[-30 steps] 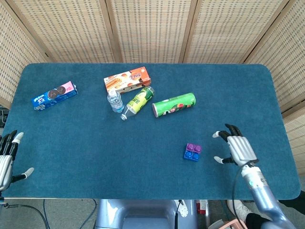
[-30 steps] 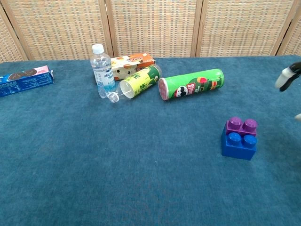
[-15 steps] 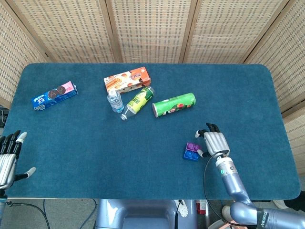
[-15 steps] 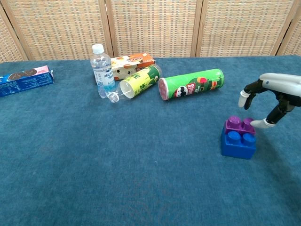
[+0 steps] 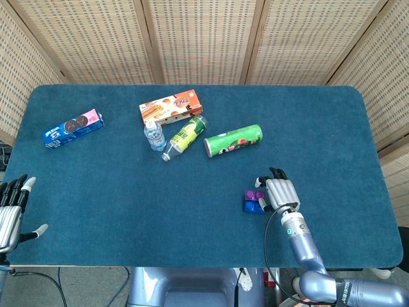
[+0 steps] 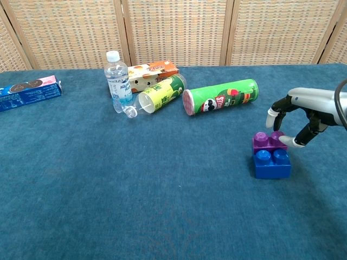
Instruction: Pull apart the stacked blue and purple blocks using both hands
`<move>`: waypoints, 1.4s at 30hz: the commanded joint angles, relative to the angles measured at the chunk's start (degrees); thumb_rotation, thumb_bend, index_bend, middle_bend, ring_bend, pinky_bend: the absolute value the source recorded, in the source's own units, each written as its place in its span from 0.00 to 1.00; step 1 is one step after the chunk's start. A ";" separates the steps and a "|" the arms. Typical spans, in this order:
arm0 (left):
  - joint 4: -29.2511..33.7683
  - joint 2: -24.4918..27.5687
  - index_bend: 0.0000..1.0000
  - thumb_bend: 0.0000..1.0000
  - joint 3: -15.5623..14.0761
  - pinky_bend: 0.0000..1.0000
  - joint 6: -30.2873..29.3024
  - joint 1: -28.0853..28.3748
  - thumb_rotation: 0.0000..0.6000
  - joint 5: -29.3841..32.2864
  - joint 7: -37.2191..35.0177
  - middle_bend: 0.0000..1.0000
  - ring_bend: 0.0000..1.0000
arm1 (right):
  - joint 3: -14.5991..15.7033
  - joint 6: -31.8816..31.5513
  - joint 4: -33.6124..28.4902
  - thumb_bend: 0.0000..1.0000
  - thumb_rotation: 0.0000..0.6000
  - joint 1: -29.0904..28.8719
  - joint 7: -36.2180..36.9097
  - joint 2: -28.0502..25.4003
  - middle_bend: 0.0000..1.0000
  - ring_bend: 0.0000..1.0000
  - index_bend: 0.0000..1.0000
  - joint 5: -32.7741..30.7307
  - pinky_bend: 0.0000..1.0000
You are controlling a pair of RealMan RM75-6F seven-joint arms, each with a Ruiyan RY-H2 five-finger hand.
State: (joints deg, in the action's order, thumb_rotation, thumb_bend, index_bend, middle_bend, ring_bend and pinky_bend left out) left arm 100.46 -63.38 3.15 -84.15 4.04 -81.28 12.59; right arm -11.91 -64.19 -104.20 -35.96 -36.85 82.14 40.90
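The purple block [image 6: 268, 142] sits on the back half of the blue block [image 6: 272, 162], standing on the blue cloth at the right front; in the head view the purple block [image 5: 255, 196] and blue block [image 5: 251, 206] lie just left of my right hand [image 5: 281, 194]. My right hand [image 6: 309, 106] arches over the stack from the right, fingers spread, with its thumb tip against the purple block's right side and the other fingertips above it, not touching. My left hand [image 5: 11, 211] hangs with fingers apart over the table's front left corner, far from the blocks.
A green chip can [image 6: 219, 96] lies behind the blocks. Further left are a lying green-labelled bottle [image 6: 160, 93], an upright water bottle [image 6: 118, 80], an orange box [image 6: 152, 72] and a blue cookie pack [image 6: 27, 92]. The table's front edge [image 5: 192, 266] runs well below the blocks.
My right hand has travelled left to the stack and set its thumb against the purple block. The stack has slid slightly left. The left hand has barely moved.
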 commanded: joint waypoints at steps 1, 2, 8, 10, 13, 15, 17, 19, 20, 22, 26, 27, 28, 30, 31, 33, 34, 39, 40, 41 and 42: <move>0.02 0.02 0.00 0.00 -0.04 0.00 0.02 0.01 1.00 0.00 -0.03 0.00 0.00 | 0.27 -0.34 -0.61 0.27 1.00 -0.41 -0.58 -0.17 0.34 0.02 0.35 -0.58 0.00; 0.02 0.03 0.00 0.00 -0.04 0.00 -0.02 0.00 1.00 -0.01 -0.07 0.00 0.00 | 0.32 -0.46 -0.79 0.27 1.00 -0.51 -0.67 -0.18 0.34 0.02 0.35 -0.67 0.00; -0.11 0.05 0.00 0.00 -0.07 0.00 -0.04 0.02 1.00 0.07 -0.14 0.00 0.00 | 0.87 -0.95 -0.52 0.26 1.00 -0.98 -0.76 0.19 0.34 0.02 0.35 -1.26 0.00; -0.12 0.03 0.00 0.00 -0.06 0.00 0.05 0.08 1.00 0.13 -0.13 0.00 0.00 | 1.06 -0.87 -0.08 0.26 1.00 -1.15 -0.72 0.46 0.35 0.02 0.35 -1.40 0.00; -0.17 -0.03 0.00 0.00 -0.12 0.00 0.13 0.13 1.00 0.14 -0.11 0.00 0.00 | 1.33 -0.73 1.02 0.27 1.00 -1.52 -0.65 1.16 0.36 0.03 0.37 -1.47 0.00; -0.19 -0.08 0.00 0.00 -0.13 0.00 0.15 0.15 1.00 0.18 -0.07 0.00 0.00 | 1.47 -0.57 1.94 0.29 1.00 -1.81 -0.59 1.75 0.40 0.04 0.40 -1.60 0.00; -0.20 -0.12 0.00 0.00 -0.13 0.00 0.19 0.19 1.00 0.24 -0.09 0.00 0.00 | 1.52 -0.33 2.86 0.32 1.00 -2.14 -0.56 2.27 0.49 0.09 0.48 -1.92 0.00; -0.21 -0.13 0.00 0.00 -0.09 0.00 0.21 0.23 1.00 0.32 -0.10 0.00 0.00 | 1.43 -0.74 3.89 0.35 1.00 -2.38 -0.39 2.92 0.60 0.17 0.58 -1.31 0.00; -0.22 -0.14 0.00 0.00 -0.08 0.00 0.22 0.23 1.00 0.37 -0.11 0.00 0.00 | 1.47 -0.99 4.20 0.37 1.00 -2.40 -0.27 3.15 0.65 0.21 0.62 -0.87 0.00; -0.28 -0.17 0.00 0.00 -0.07 0.00 0.29 0.26 1.00 0.50 -0.10 0.00 0.00 | 1.54 -1.52 4.49 0.39 1.00 -2.27 0.45 3.54 0.68 0.24 0.65 0.39 0.00; -0.41 -0.27 0.00 0.00 -0.07 0.00 0.75 0.48 1.00 0.81 0.00 0.00 0.00 | 1.59 -2.45 4.07 0.39 1.00 -1.80 2.51 3.41 0.69 0.25 0.66 4.01 0.00; -0.43 -0.29 0.00 0.00 -0.06 0.00 0.94 0.59 1.00 0.89 0.00 0.00 0.00 | 1.45 -2.60 3.89 0.39 1.00 -1.66 3.58 3.23 0.69 0.25 0.66 5.55 0.00; -0.45 -0.29 0.00 0.00 -0.04 0.00 1.09 0.67 1.00 0.94 -0.08 0.00 0.00 | 1.40 -2.57 3.83 0.39 1.00 -1.55 4.36 3.07 0.69 0.25 0.66 6.56 0.00; -0.84 -0.34 0.00 0.00 0.18 0.00 1.59 1.16 1.00 0.73 -0.72 0.00 0.00 | 0.80 -2.65 3.80 0.39 1.00 -1.34 6.96 2.66 0.69 0.25 0.66 9.49 0.00; -1.15 -0.36 0.00 0.00 0.31 0.00 1.96 1.47 1.00 0.67 -1.09 0.00 0.00 | 0.49 -2.43 3.89 0.39 1.00 -1.34 8.32 2.48 0.69 0.25 0.66 10.92 0.00; -1.83 -0.15 0.00 0.00 0.96 0.00 4.41 3.01 1.00 1.15 -3.06 0.00 0.00 | -0.66 -1.33 4.52 0.39 1.00 -1.43 12.79 1.87 0.69 0.25 0.66 14.26 0.00; -1.91 0.02 0.00 0.00 1.25 0.00 5.48 3.68 1.00 1.39 -3.80 0.00 0.00 | -1.06 -0.77 4.83 0.39 1.00 -1.59 14.28 1.64 0.69 0.25 0.66 15.36 0.01; -2.92 0.88 0.00 0.00 3.78 0.00 13.20 9.69 1.00 1.35 -8.16 0.00 0.00 | -4.60 2.65 7.25 0.39 1.00 -3.16 23.47 1.34 0.69 0.25 0.66 19.15 0.01; -3.12 0.95 0.00 0.00 4.26 0.00 14.87 11.03 1.00 1.08 -9.43 0.00 0.00 | -5.34 3.67 7.52 0.39 1.00 -3.52 25.50 1.39 0.69 0.25 0.66 19.24 0.01; -3.40 0.97 0.00 0.00 4.74 0.00 16.49 12.40 1.00 0.71 -10.71 0.00 0.00 | -6.10 4.82 7.68 0.39 1.00 -3.86 27.61 1.43 0.69 0.25 0.66 19.06 0.01; -3.95 0.91 0.00 0.00 5.31 0.00 18.72 14.36 1.00 -0.06 -12.73 0.00 0.00 | -7.14 6.49 7.89 0.39 1.00 -4.36 30.47 1.45 0.69 0.25 0.66 18.71 0.01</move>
State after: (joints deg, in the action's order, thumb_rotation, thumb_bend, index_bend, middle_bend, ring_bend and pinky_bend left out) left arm 97.67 -62.75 6.63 -70.04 14.19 -80.25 3.94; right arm -15.93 -61.67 -97.64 -38.86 -12.86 83.74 58.76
